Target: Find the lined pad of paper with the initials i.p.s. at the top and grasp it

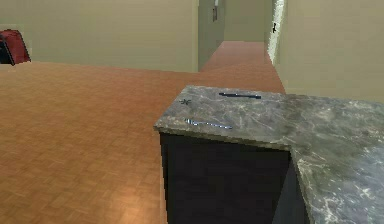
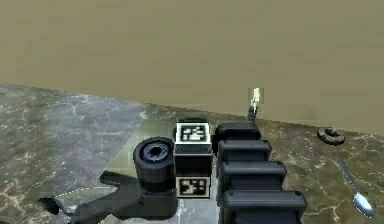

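My gripper [image 2: 57, 205] reaches out low over a grey marble countertop [image 2: 60, 130] in the arm side view, its dark round body [image 2: 155, 158] left of the two white marker squares [image 2: 191, 134]. A pale, flat sheet like the paper pad lies at and behind the fingers, so it may be in their grasp. In the forward view the same kind of marble counter [image 1: 300, 130] stands on a dark base at the right. On it lie a thin dark flat thing [image 1: 240, 95] and a pale, thin utensil-like thing [image 1: 208, 123].
A small upright pale bottle-like thing [image 2: 255, 100], a dark ring [image 2: 329, 135] and a spoon [image 2: 355, 186] rest on the counter near a tan wall [image 2: 190, 45]. Brown floor [image 1: 80, 140] spreads to the forward view's left, with a red chair [image 1: 12, 46] and a hallway [image 1: 235, 50] beyond.
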